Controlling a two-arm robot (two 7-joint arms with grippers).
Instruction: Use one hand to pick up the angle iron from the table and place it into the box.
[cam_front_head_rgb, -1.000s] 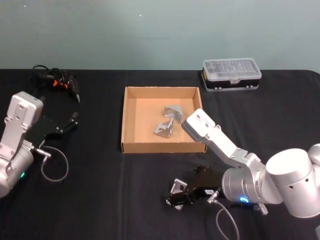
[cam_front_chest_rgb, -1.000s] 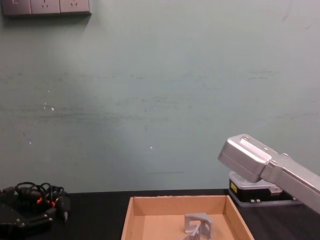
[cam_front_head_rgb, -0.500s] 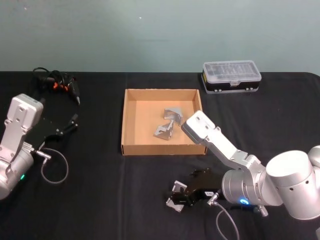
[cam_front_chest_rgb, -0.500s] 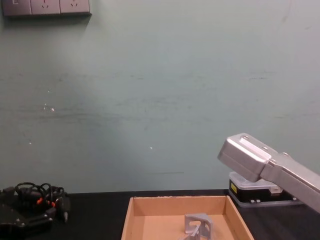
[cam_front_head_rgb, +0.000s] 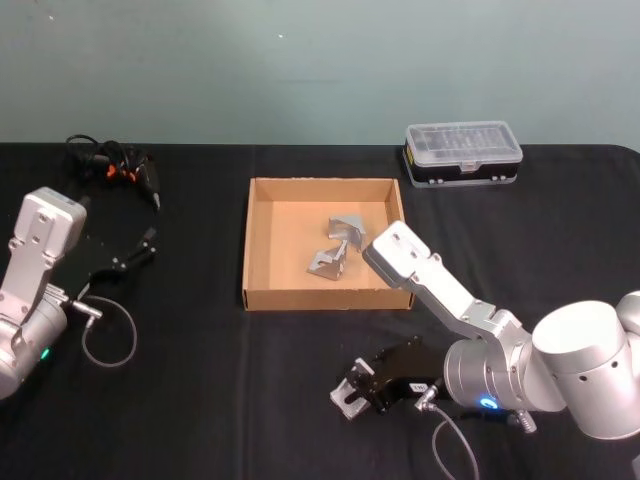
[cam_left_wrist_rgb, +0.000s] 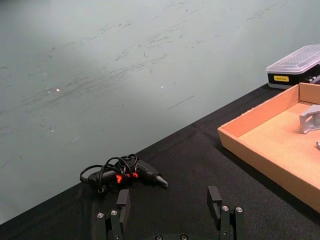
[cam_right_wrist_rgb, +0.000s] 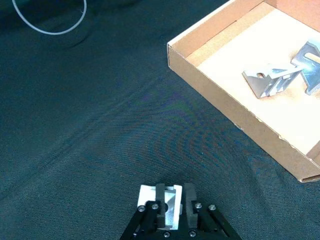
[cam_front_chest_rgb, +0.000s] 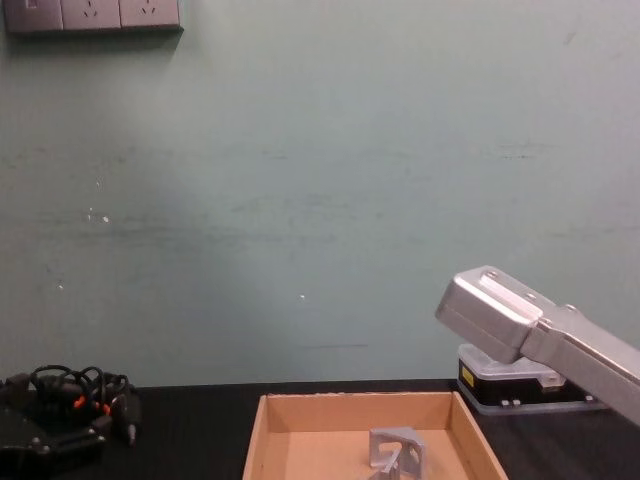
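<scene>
A small silver angle iron (cam_front_head_rgb: 347, 394) lies low over the black table (cam_front_head_rgb: 200, 400), near its front edge and right of centre. My right gripper (cam_front_head_rgb: 362, 389) is shut on this angle iron (cam_right_wrist_rgb: 168, 201), with a black finger (cam_right_wrist_rgb: 189, 196) on each side of it. The tan cardboard box (cam_front_head_rgb: 246, 250) stands behind it at the table's middle, with two more angle irons (cam_front_head_rgb: 345, 228) (cam_front_head_rgb: 326, 262) inside. My left gripper (cam_front_head_rgb: 148, 247) rests open on the left side of the table, its fingers (cam_left_wrist_rgb: 215, 197) wide apart and holding nothing.
A clear-lidded black organiser case (cam_front_head_rgb: 463, 150) sits at the back right. A black tool with coiled cable (cam_front_head_rgb: 115, 165) lies at the back left. A thin wire loop (cam_front_head_rgb: 110, 335) lies near the left arm. The right arm's silver joint (cam_front_head_rgb: 400, 250) hangs over the box's front right corner.
The right gripper's fingers have closed onto the angle iron on the table in front of the box. The left arm has barely moved.
</scene>
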